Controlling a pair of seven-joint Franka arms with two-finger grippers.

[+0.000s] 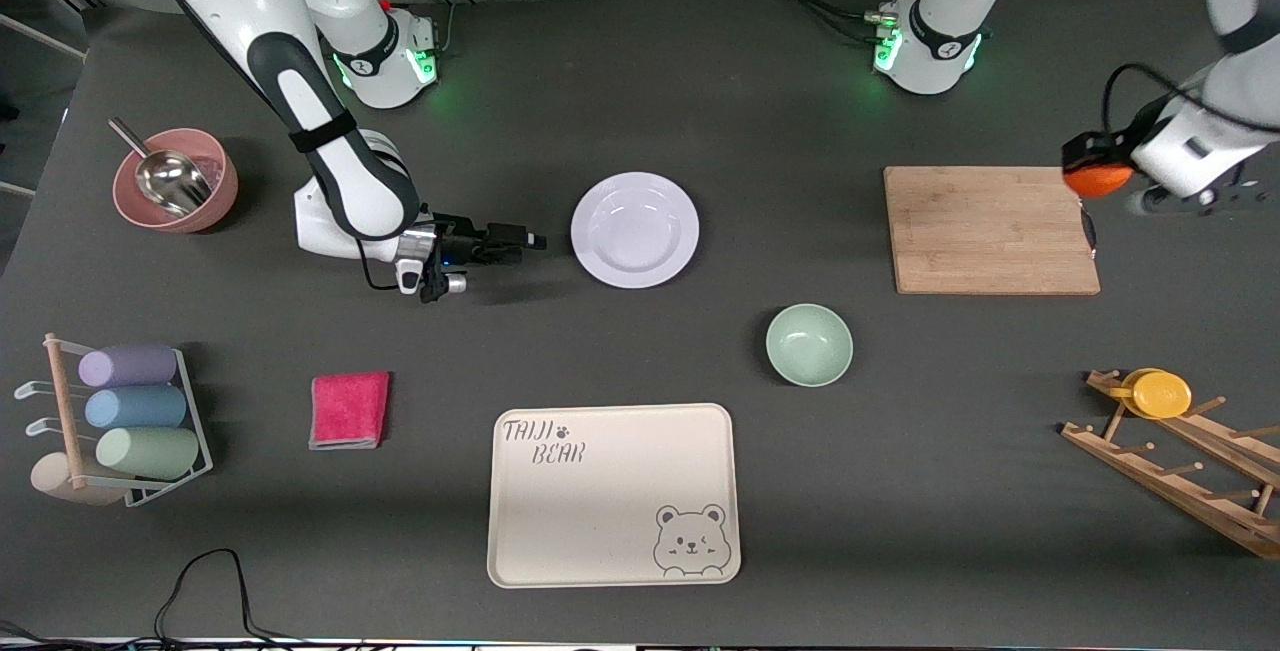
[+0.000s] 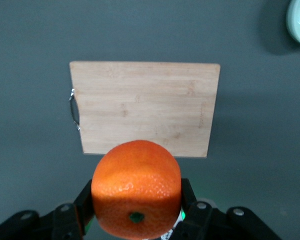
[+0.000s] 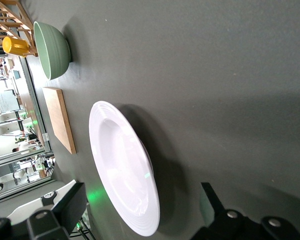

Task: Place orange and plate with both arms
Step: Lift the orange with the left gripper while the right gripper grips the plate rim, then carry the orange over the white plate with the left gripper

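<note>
My left gripper (image 1: 1098, 181) is shut on the orange (image 1: 1097, 179) and holds it in the air over the end of the wooden cutting board (image 1: 990, 229) toward the left arm's end of the table. In the left wrist view the orange (image 2: 136, 187) sits between the black fingers (image 2: 84, 201), stem dimple facing the camera, with the board (image 2: 145, 107) below. The white plate (image 1: 635, 229) lies flat mid-table. My right gripper (image 1: 505, 247) is open, low over the table beside the plate on the right arm's side, not touching it. The right wrist view shows the plate (image 3: 122, 165) just ahead of the spread fingers (image 3: 72, 200).
A mint-green bowl (image 1: 809, 344) sits nearer the camera than the plate. The cream bear tray (image 1: 613, 494) lies nearest the camera. A pink cloth (image 1: 349, 409), cup rack (image 1: 120, 421) and pink bowl with scoop (image 1: 175, 179) are at the right arm's end. A wooden rack holds a yellow cup (image 1: 1160, 394).
</note>
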